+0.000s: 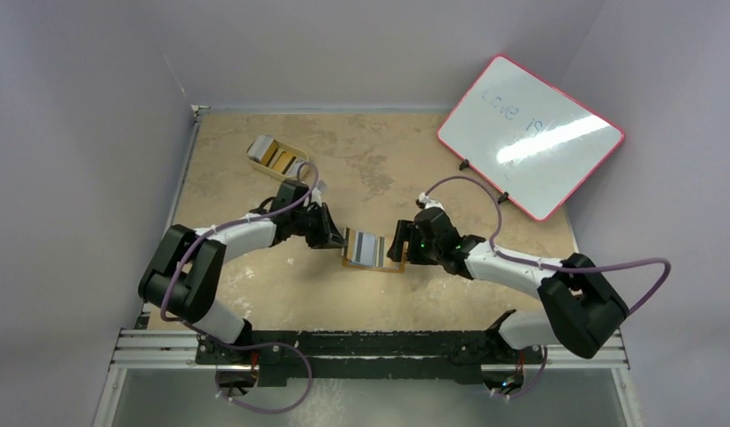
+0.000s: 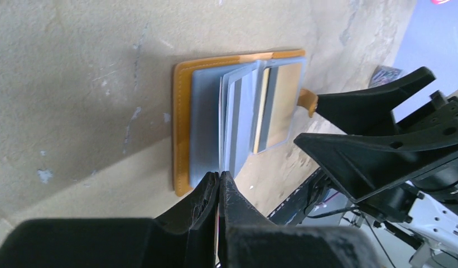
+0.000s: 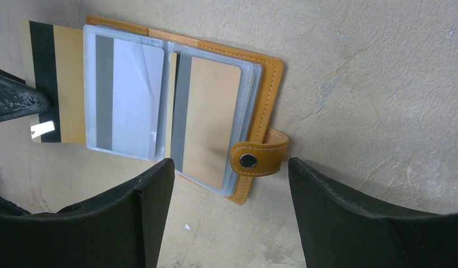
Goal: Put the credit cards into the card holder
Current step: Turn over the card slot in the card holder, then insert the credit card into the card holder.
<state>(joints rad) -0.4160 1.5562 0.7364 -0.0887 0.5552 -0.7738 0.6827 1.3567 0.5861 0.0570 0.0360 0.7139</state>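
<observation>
One gold card (image 3: 70, 84) overhangs the card holder's (image 3: 268, 95) edge.

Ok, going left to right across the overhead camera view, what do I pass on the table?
First the cream tray → left gripper, shut on a gold card → card holder → right gripper, jaws open → whiteboard.
</observation>
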